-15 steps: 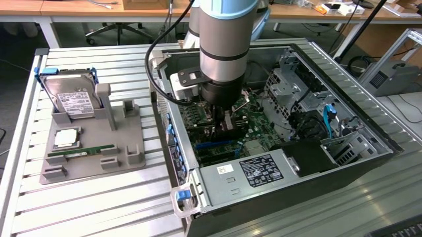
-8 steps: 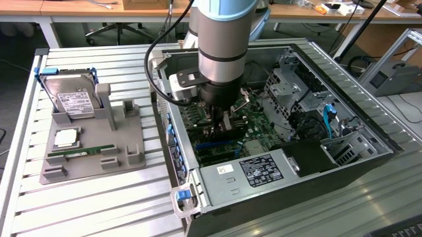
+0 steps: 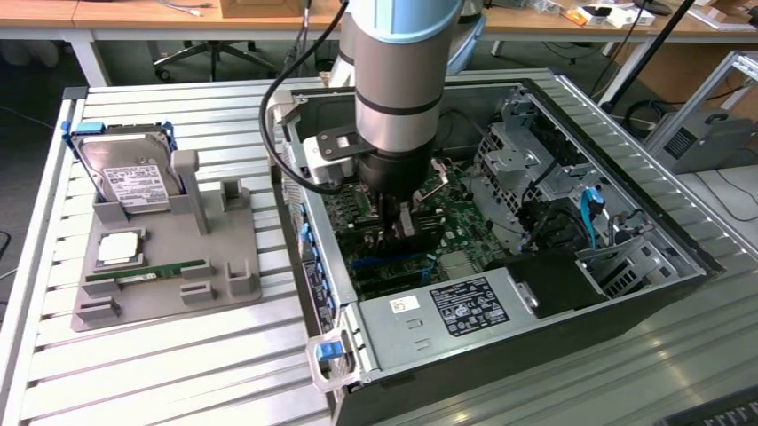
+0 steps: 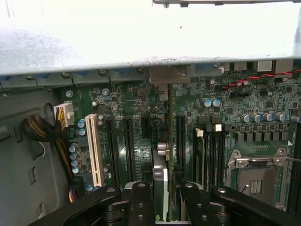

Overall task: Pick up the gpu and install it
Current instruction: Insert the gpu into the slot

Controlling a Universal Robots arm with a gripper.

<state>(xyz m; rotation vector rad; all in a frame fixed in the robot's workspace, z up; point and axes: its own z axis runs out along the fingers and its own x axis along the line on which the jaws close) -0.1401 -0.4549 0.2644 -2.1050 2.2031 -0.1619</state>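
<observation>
Gpu (image 4: pixel 161 188) held edge-on between the gripper (image 4: pixel 162 207) fingers, standing upright over the green motherboard (image 4: pixel 263 101), lined up with the dark slots beside the white slot (image 4: pixel 94 148); little room either side, case wall (image 4: pixel 141 42) close ahead.

In the exterior view, gripper (image 3: pixel 409 232) deep inside the open computer case (image 3: pixel 663 240), drive cage (image 3: pixel 521 151) toward the exterior view's right. Grey tray (image 3: pixel 225 257) with hard drive (image 3: pixel 124 173) and memory stick (image 3: pixel 148 271) well apart on the slatted table (image 3: pixel 177 373).

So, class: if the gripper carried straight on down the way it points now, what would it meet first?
The gripper points down into the open case, its fingers shut on the gpu, held edge-on. Straight on, the card's lower edge would likely meet the motherboard at its slots first; depth is unclear.
</observation>
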